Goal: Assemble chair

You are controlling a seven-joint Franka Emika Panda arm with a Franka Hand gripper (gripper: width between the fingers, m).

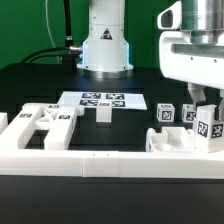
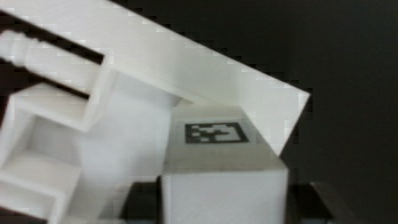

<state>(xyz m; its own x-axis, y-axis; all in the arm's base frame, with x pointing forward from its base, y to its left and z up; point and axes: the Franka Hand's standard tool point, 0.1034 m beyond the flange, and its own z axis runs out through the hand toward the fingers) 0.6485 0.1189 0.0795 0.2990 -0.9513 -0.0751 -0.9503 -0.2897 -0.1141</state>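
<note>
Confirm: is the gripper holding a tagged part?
Yes, the wrist view shows a white tagged part gripped between the dark fingers of the gripper.

Light: bright from above; I see the white chair parts (image 1: 45,120) nearly washed out against the black table (image 1: 30,85).
Shadows: soft, short.
Wrist focus: chair leg (image 2: 217,185) blurred; darkness at 1 o'clock.

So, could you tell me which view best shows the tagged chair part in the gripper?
The wrist view: the chair part sits large and close in the gripper, its tag in plain sight. The exterior view shows it small near its right edge, under the gripper.
</note>
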